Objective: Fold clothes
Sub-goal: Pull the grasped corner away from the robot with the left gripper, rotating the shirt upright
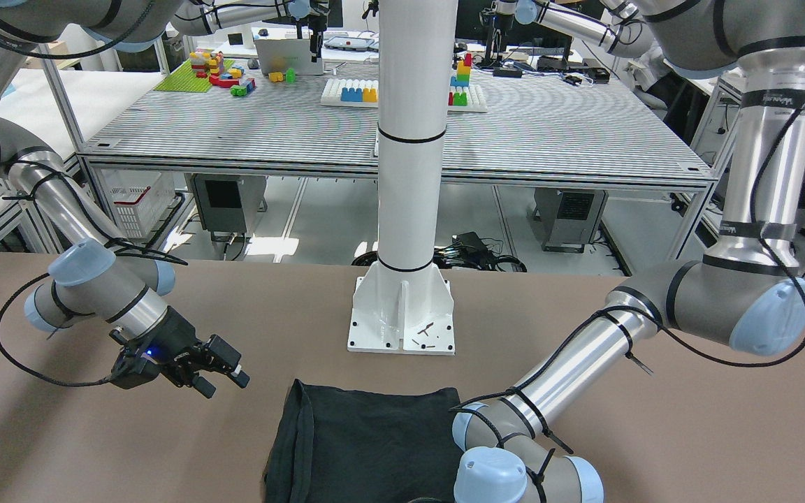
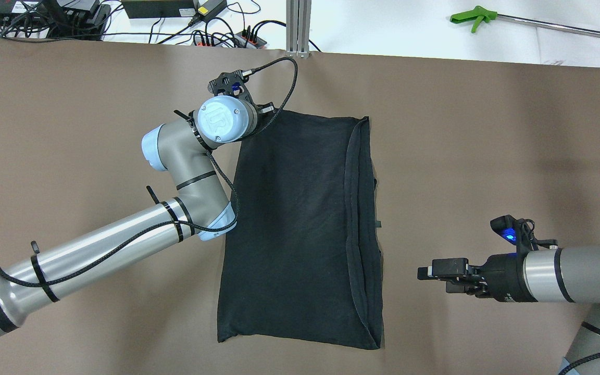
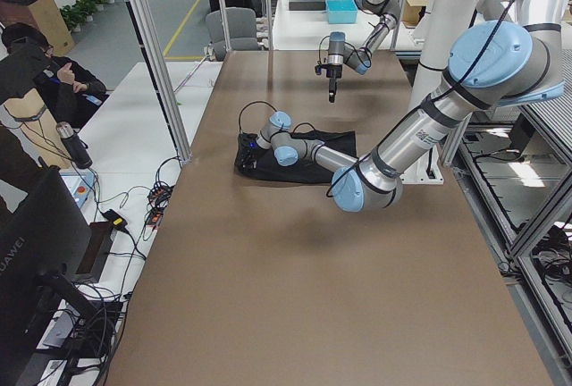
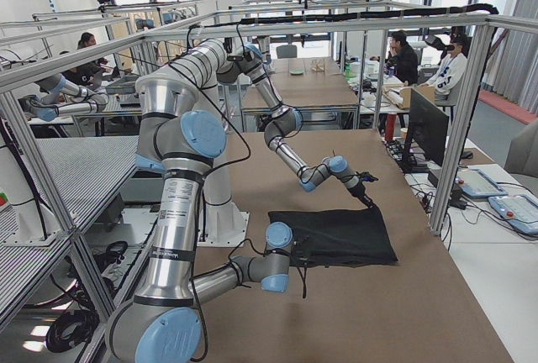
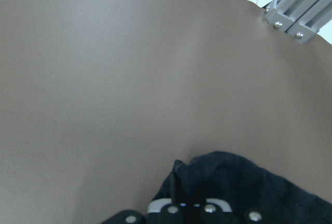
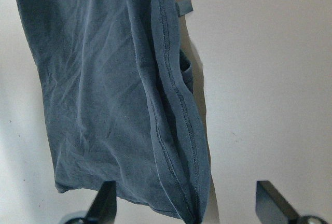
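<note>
The clothes (image 2: 300,224) are one black garment lying flat on the brown table, folded into a long rectangle with a hemmed edge along its right side. My left gripper (image 2: 261,110) is down at the garment's far left corner, mostly hidden under its own wrist. In the left wrist view the clothes (image 5: 249,182) bunch up right at the gripper (image 5: 181,208), which looks shut on that corner. My right gripper (image 2: 424,272) hovers open to the right of the garment's near half, apart from it. Its two fingers (image 6: 106,203) stand wide apart beside the hemmed edge (image 6: 176,110).
The white pillar's base plate (image 1: 402,318) stands on the table on the robot's side of the garment. Cables and power strips (image 2: 227,34) and an aluminium post (image 2: 298,26) line the far edge. A green grabber tool (image 2: 474,18) lies beyond it. A person (image 3: 36,64) sits off the table.
</note>
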